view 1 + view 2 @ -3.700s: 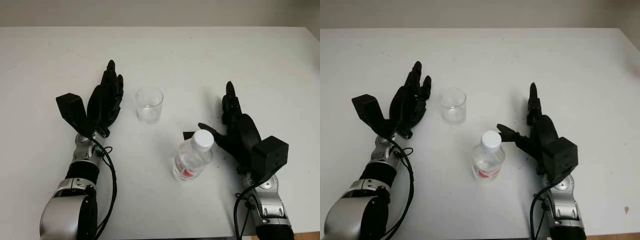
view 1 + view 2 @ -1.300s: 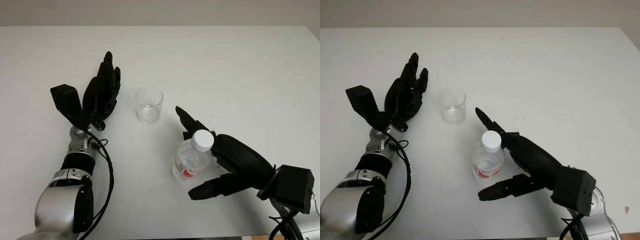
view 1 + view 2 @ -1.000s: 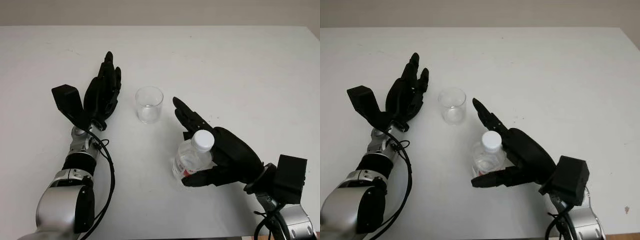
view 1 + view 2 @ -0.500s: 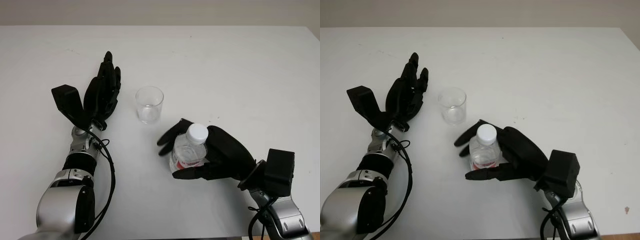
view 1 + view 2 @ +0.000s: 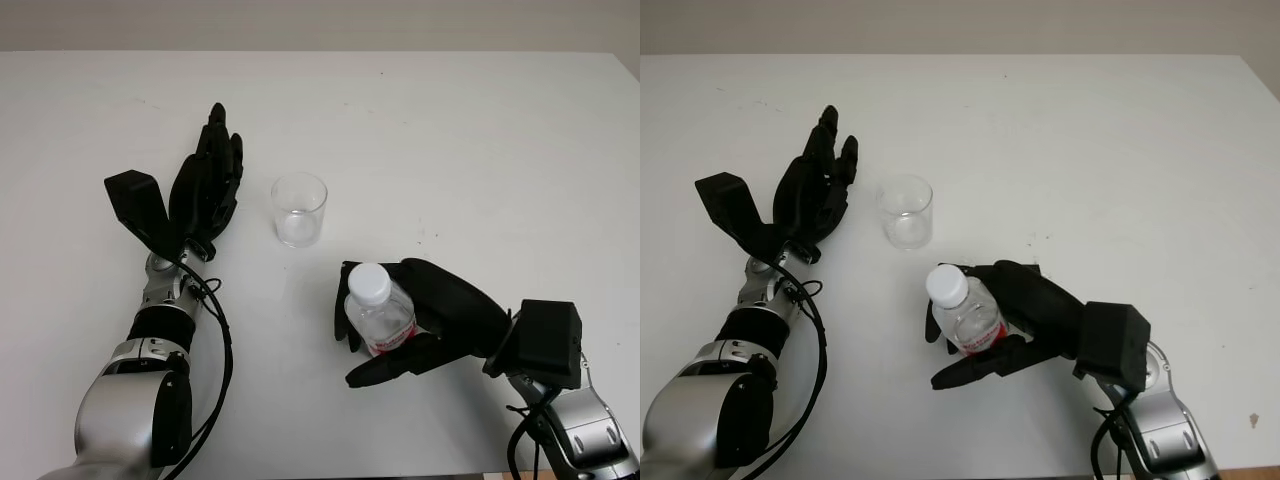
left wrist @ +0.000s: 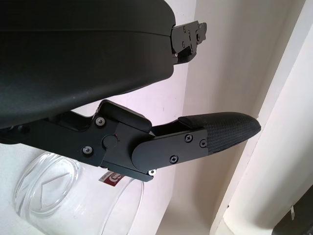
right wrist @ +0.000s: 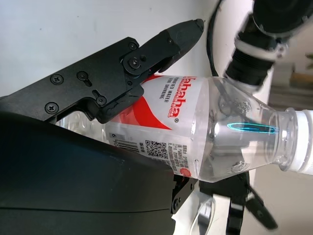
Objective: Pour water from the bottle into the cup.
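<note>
Plastic like this gives under pressure, so we judge the bottle (image 5: 378, 312) soft-walled and light, its smooth skin liable to slide. Our right hand (image 5: 425, 325) wraps its fingers around the labelled middle, where the wall looks stiffest, and the bottle sits tilted in that grip near the front of the table (image 5: 500, 150). Its white cap (image 5: 946, 284) is on, so nothing can pour yet. The cup (image 5: 299, 209) stands upright a little beyond, clear and thin, probably easy to tip. Our left hand (image 5: 205, 190) is open just beside the cup, apart from it.
</note>
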`<state>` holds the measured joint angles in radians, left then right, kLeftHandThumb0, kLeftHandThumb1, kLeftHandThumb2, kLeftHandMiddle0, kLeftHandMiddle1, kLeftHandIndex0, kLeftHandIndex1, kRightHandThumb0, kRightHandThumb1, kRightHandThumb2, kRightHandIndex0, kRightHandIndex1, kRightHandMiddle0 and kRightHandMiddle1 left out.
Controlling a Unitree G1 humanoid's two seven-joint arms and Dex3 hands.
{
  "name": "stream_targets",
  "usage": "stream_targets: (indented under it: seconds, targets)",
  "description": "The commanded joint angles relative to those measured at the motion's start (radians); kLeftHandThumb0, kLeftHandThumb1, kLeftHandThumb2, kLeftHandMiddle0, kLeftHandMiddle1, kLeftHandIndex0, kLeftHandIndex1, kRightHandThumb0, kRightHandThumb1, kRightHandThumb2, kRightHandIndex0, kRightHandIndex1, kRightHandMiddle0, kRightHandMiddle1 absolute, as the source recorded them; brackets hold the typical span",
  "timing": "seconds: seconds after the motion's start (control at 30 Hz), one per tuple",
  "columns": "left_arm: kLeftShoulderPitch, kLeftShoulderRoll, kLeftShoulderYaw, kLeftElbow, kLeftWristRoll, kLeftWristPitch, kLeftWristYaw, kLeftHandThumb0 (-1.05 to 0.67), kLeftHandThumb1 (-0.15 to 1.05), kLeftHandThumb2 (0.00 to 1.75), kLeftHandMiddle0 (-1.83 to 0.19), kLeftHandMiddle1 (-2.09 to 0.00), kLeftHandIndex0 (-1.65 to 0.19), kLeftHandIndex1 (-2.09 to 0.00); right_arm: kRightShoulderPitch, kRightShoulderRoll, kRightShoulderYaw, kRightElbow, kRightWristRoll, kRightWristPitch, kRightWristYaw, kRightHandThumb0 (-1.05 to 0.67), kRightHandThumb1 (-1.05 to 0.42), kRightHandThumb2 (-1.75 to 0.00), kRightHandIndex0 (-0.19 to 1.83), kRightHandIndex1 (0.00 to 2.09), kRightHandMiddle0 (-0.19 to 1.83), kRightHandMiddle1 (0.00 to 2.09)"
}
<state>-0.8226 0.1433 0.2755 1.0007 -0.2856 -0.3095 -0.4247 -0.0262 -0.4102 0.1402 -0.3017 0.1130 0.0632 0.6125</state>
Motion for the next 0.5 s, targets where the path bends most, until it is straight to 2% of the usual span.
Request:
stream_targets:
  seconds: [0.0, 0.1, 0.27, 0.37, 0.47]
  targets:
    - [-0.015, 0.001, 0.006, -0.010, -0.007, 0.000, 0.000, -0.85, 1.05, 0.62, 0.19, 0.00, 0.19, 0.00, 0.024, 0.027, -0.010, -0.017, -0.014, -0.025, -0.045, -0.55, -1.04, -0.13, 1.25, 2.09, 1.05, 2.09]
    - [-0.012, 0.002, 0.006, -0.013, -0.005, -0.001, -0.002, -0.85, 1.05, 0.62, 0.19, 0.00, 0.19, 0.00, 0.034, 0.044, -0.015, -0.028, -0.051, -0.034, -0.109, -0.52, -1.05, -0.23, 1.30, 2.09, 1.08, 2.09]
    - [-0.013, 0.001, 0.004, -0.010, 0.003, -0.009, 0.004, -0.86, 1.05, 0.62, 0.19, 0.00, 0.19, 0.00, 0.026, 0.087, -0.040, -0.020, -0.093, -0.085, -0.215, -0.44, -1.05, -0.33, 1.31, 2.09, 1.01, 2.09]
    - [-0.015, 0.000, 0.006, -0.006, 0.000, -0.005, 0.001, -0.86, 1.05, 0.61, 0.19, 0.00, 0.19, 0.00, -0.018, 0.121, -0.082, 0.030, -0.109, -0.156, -0.293, -0.39, -1.05, -0.39, 1.32, 2.09, 0.94, 2.09]
    - [-0.016, -0.002, 0.008, -0.007, -0.003, -0.002, -0.001, -0.86, 1.05, 0.61, 0.19, 0.00, 0.19, 0.00, -0.071, 0.131, -0.112, 0.059, -0.138, -0.164, -0.354, -0.38, -1.05, -0.39, 1.36, 2.09, 0.97, 2.09]
